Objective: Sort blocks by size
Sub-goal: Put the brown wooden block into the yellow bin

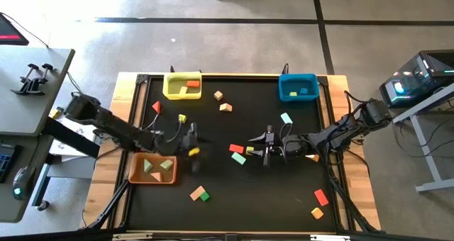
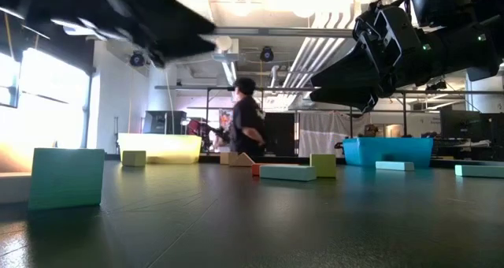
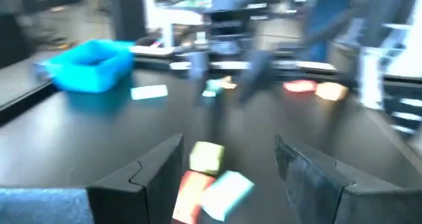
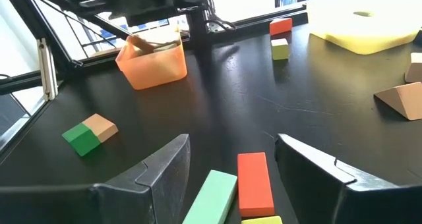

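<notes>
A: Where are the two hands, and what are they doing?

B: The right hand [image 4: 231,165] is hovering over the middle of the black tabletop [image 1: 234,184], its fingers parted and empty, with a red bar [image 4: 255,183] and a mint bar [image 4: 211,196] lying side by side just ahead of it. The left hand [image 3: 227,168] is hanging near the orange bin [image 1: 152,169], also spread wide; the small yellow piece right at its tip in the overhead view is part of the gripper, and nothing is being gripped.

A: How should the right arm be taking its bar?

B: It is probably best straddling the red bar alone, square across its narrow sides, since the mint one is almost touching it.

A: And the room for moving?

B: The other blocks are lying scattered, some of them touching. The yellow bin [image 1: 182,86] and blue bin [image 1: 297,87] are sitting at the far edge. The two hands are facing each other closely, so a crossing path is looking risky.
</notes>
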Robot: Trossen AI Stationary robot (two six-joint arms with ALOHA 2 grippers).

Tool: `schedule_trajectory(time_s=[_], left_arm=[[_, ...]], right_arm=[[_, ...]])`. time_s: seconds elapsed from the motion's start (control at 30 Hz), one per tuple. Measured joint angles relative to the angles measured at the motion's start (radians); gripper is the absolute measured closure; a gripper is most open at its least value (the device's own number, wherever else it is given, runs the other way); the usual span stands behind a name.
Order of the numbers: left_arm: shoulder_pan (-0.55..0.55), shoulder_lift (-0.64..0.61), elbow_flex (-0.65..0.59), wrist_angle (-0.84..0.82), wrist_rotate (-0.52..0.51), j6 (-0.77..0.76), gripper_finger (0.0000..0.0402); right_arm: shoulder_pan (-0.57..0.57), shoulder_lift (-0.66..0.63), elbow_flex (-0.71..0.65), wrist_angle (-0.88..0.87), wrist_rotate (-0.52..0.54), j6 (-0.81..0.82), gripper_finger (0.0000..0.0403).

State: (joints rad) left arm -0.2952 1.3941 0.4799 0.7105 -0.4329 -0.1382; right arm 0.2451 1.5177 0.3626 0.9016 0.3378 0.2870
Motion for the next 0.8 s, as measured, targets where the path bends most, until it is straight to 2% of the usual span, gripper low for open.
schedule_trajectory(time_s=[0.17, 0.37, 0.53, 0.8], left_arm=[[0.099, 0.097, 0.047, -0.009, 0.025, -0.044, 0.0181], [0.053, 0.208, 0.142, -0.063, 0.062, 0.121, 0.0182], [-0.007, 0.253, 0.255, -0.266, -0.013, 0.194, 0.0182], [-0.09, 0.255, 0.379, -0.645, -0.053, 0.135, 0.0182]], right_arm=[[0.0, 0.0, 0.0, 0.0, 0.0, 0.002, 0.0185], [0.0, 0.0, 0.0, 0.0, 0.0, 0.004, 0.0185], [0.014, -0.005, -0.001, 0.0, 0.0, -0.003, 0.0185], [0.107, -0.054, -0.001, -0.009, 0.0, -0.086, 0.0185]])
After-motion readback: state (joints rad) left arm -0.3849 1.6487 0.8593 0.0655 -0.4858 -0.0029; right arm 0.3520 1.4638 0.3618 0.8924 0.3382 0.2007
